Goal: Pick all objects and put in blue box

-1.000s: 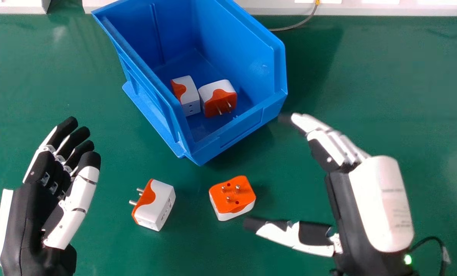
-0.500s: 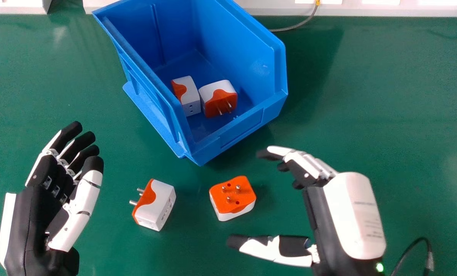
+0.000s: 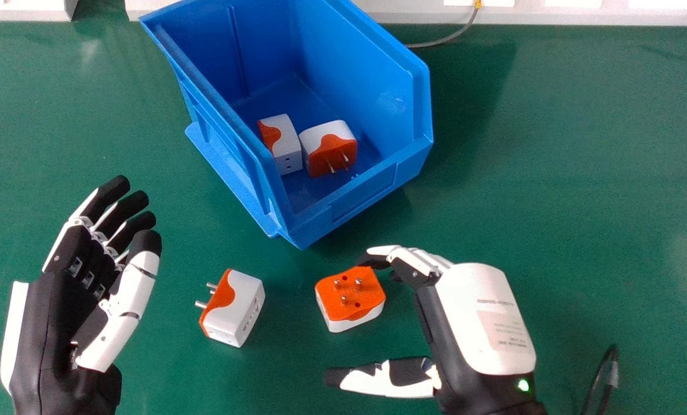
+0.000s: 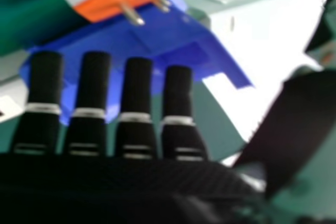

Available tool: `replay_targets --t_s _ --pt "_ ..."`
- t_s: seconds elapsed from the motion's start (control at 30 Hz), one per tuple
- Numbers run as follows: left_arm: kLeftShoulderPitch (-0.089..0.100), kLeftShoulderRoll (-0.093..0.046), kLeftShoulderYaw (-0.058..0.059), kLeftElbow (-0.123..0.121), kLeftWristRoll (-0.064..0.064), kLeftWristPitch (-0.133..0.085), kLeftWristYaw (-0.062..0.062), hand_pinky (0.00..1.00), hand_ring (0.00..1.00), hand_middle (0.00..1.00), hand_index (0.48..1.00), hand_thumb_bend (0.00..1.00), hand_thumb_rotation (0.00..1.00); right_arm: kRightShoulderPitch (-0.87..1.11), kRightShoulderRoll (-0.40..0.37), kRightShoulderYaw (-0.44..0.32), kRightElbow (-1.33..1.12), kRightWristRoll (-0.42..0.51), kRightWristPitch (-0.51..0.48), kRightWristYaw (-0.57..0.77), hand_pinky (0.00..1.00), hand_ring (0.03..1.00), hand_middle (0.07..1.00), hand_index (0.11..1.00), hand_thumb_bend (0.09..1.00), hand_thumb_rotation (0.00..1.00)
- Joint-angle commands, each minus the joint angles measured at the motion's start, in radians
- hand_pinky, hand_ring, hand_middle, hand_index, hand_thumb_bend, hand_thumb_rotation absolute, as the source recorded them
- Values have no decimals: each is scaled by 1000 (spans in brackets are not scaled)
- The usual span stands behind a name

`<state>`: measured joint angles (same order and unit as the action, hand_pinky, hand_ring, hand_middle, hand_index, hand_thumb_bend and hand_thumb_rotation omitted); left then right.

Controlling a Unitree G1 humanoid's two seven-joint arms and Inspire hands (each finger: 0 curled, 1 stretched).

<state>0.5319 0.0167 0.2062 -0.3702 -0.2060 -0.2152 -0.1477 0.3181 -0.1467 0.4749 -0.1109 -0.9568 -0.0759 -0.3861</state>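
Left hand (image 3: 44,323): at the head view's left side, over the green table (image 3: 551,144), palm turned inward. Fingers loose, slightly bent, holding nothing; thumb tip looks close to them, true gap can't tell.

Next, pin-side-left adapter (image 3: 240,305): on the table between the hands, white body, orange end, pins pointing left. Apart from both hands.

Blue box (image 3: 361,199): farther back, set at an angle, open top, low wall towards the robot. Two adapters inside on its floor, near that low wall: left boxed adapter (image 3: 290,144), orange patch on its left; right boxed adapter (image 3: 320,137), orange face with pins towards the robot. They sit side by side, touching or nearly, can't tell.

Pins-up adapter (image 3: 346,300): on the table, in front of the box, outside it, orange face up, white base.

Right hand (image 3: 482,323): just right of the pins-up adapter. Fingers reach to its far right corner, thumb out on the near side, wide gap, nothing gripped. Fingertip contact: can't tell. In the right hand view the fingers (image 4: 139,82) look straight, spaced apart, with an orange and white adapter and the box beyond them.

Far right: black cable (image 3: 603,380) by the right forearm.
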Motion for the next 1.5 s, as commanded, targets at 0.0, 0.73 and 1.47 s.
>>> replay_targets --t_s 0.0,0.73,1.47 --pt "-8 6 3 -20 -4 1 5 794 837 856 854 362 314 -36 13 8 18 -11 17 -2 535 644 688 675 884 353" --pt "-7 11 11 -34 -11 18 4 820 846 855 868 334 351 -211 28 33 160 -33 125 -80 553 662 704 703 806 398" --pt "-8 15 25 -35 -23 12 -7 840 858 860 863 328 341 -402 -1 99 412 -44 169 -49 583 679 718 720 789 414"
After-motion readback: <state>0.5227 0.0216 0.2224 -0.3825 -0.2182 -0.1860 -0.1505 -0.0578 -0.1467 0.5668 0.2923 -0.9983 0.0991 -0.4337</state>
